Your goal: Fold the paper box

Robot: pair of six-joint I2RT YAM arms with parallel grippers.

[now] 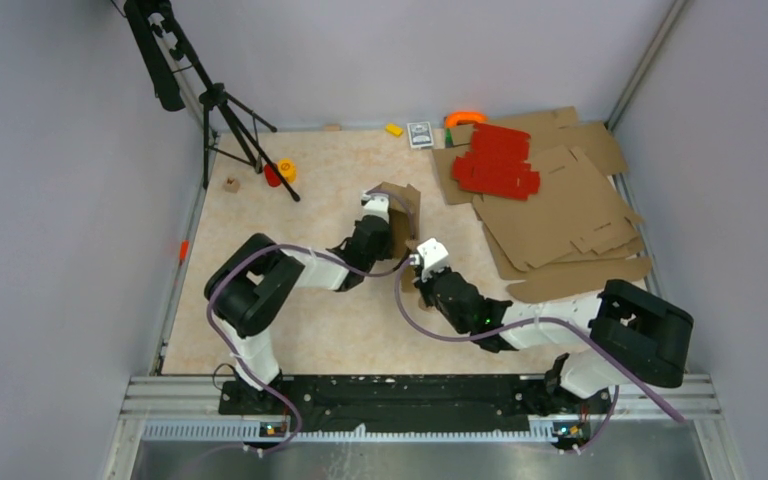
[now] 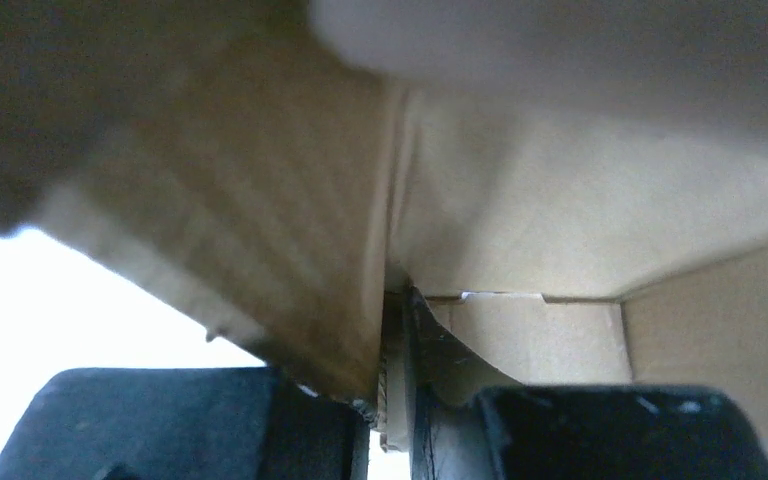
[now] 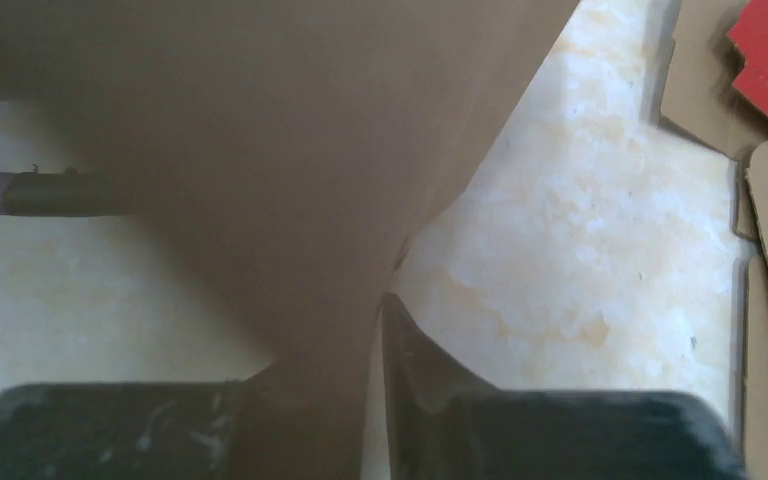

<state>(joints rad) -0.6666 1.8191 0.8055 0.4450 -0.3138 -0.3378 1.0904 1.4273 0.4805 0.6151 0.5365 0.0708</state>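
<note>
Box [image 1: 407,208]: in the middle of the counter [image 1: 330,180], part folded with panels raised. The left wrist view looks into an inner corner of creased walls.
Left pincer [image 2: 390,425]: nearly closed, pinching a box wall at a crease.
Right pincer [image 3: 365,420]: nearly closed about the edge of a lower box panel.
Right edge: flat brown sheets [image 1: 560,205] with red sheets [image 1: 498,160] on top, near the box but apart from it.
Far-left corner: tripod [image 1: 222,100].
Open room: bare counter left of the box and in front of it, between the arms.
</note>
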